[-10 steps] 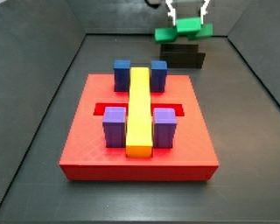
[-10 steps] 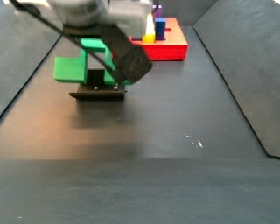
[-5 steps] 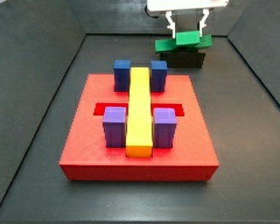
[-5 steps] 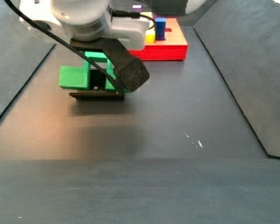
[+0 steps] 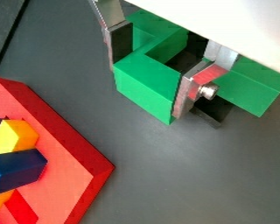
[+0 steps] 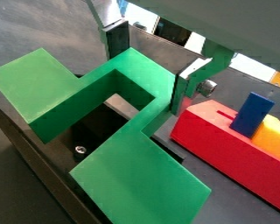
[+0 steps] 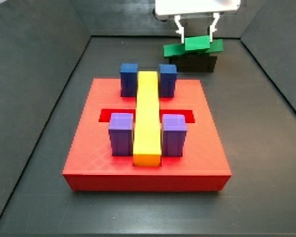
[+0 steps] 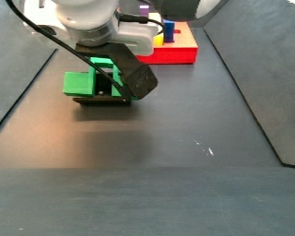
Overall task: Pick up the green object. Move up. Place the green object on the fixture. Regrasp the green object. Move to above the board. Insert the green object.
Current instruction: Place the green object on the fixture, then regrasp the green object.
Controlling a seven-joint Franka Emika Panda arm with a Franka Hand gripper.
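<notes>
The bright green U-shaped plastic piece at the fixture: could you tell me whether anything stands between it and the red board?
Nothing visible does. The gripper holds the bright green U-shaped plastic piece on the dark fixture; bare floor separates it from the red board.

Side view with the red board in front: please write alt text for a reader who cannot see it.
At the back, the pincer holds the green object on top of the dark fixture. In front lies the red board, carrying blue blocks, purple blocks and a long yellow bar.
</notes>
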